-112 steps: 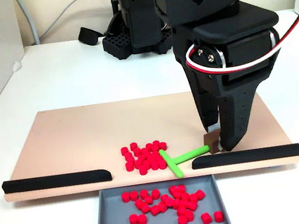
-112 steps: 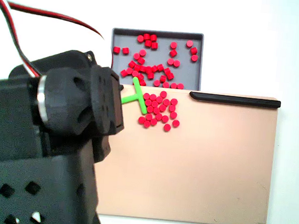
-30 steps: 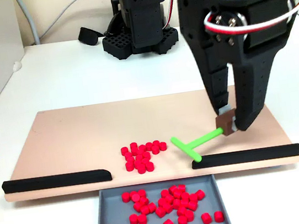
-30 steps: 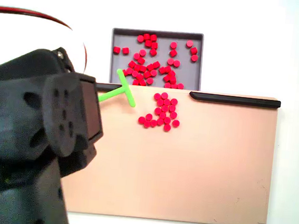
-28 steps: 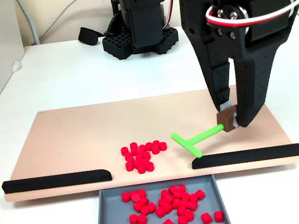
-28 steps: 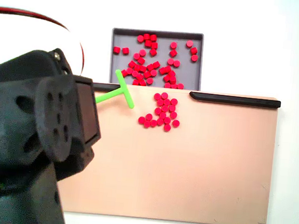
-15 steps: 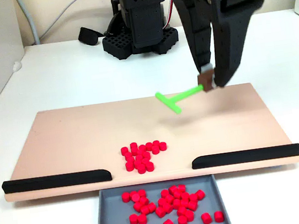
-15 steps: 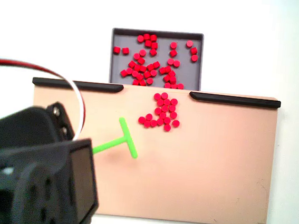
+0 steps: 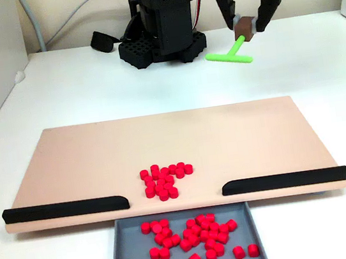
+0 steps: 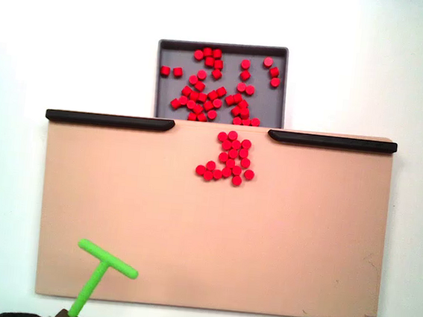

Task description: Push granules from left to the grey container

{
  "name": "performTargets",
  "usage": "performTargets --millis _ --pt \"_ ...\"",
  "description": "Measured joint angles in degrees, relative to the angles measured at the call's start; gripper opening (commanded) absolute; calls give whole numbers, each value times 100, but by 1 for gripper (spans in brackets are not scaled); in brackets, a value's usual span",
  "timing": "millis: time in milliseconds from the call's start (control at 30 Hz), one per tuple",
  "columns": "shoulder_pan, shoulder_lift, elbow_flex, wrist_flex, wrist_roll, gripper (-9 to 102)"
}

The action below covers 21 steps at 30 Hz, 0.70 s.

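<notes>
Many granules (image 9: 188,237) (red) in grey container (image 9: 116,253)

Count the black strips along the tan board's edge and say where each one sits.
2. In a fixed view, one black strip lies at the front-left edge, the other at the front-right, with a gap between them.

One green stick (image 9: 229,54), two black strips (image 9: 66,209)

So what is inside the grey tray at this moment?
The grey tray holds many loose red pellets, scattered one layer deep. In a fixed view its near edge is cut off by the frame.
</notes>
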Motion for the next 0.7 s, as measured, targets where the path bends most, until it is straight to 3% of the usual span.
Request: performTargets --millis 400,700 --pt "1564 158 18 -62 -3674 0" --pt "2285 299 598 -686 -4280 0"
